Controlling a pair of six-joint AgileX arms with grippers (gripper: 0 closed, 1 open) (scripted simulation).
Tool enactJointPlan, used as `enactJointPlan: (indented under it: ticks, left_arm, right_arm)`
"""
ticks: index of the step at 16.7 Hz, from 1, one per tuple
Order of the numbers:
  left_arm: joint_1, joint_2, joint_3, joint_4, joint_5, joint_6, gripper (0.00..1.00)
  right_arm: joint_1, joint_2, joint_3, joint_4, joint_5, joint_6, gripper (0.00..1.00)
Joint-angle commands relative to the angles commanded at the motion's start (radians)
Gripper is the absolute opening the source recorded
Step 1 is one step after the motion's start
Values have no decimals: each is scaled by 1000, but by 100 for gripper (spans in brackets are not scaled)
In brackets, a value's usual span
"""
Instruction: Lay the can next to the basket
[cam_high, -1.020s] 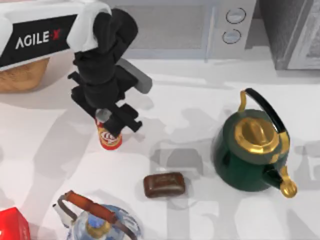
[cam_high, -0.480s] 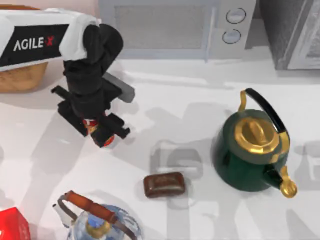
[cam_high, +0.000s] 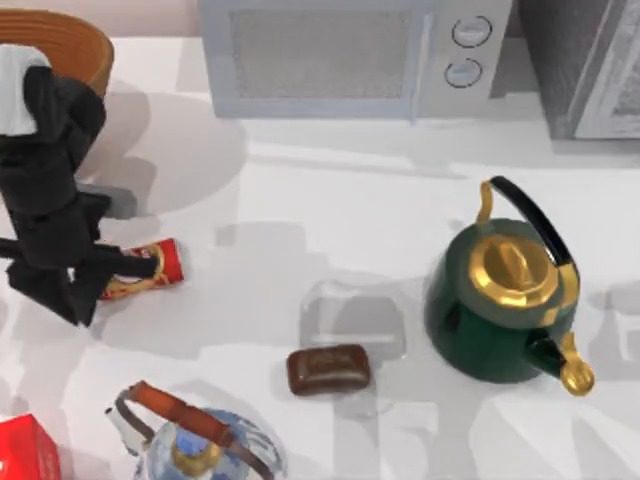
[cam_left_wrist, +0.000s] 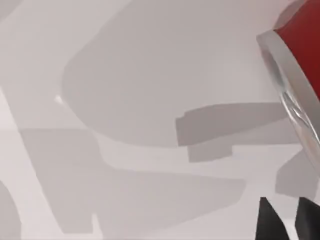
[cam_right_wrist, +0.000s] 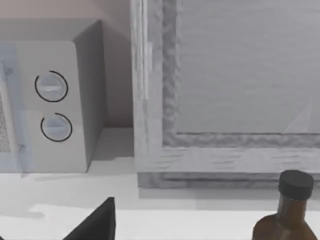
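the can (cam_high: 140, 271) lies sideways by the left end effector (cam_high: 112, 268); rolling from the basket (cam_high: 78, 42) is risked

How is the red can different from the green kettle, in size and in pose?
The can is small and slim; the kettle is far larger and rounder. The can lies tilted on its side at the left gripper, while the kettle stands upright on the table's right. Both carry gold trim.

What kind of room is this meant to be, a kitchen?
Probably a kitchen counter, in a rendered simulation. A microwave stands at the back of the white table, a green and gold kettle sits at the right, and a wicker basket is in the far left corner.
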Motion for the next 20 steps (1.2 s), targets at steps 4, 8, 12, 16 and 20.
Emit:
enactJointPlan:
  ticks: [4, 8, 12, 16, 20]
  left_arm:
    - [162, -142, 57, -8, 1, 1, 0]
    - [184, -163, 78, 5, -5, 8, 0]
    - [183, -176, 69, -15, -3, 22, 0]
    - [188, -182, 42, -62, -2, 50, 0]
    - [189, -168, 34, -46, -10, 42, 0]
  right_arm:
    - [0, 0, 0, 0, 0, 0, 100]
    - [0, 0, 0, 0, 0, 0, 100]
    - [0, 0, 0, 0, 0, 0, 100]
    - [0, 0, 0, 0, 0, 0, 100]
    - [0, 0, 0, 0, 0, 0, 100]
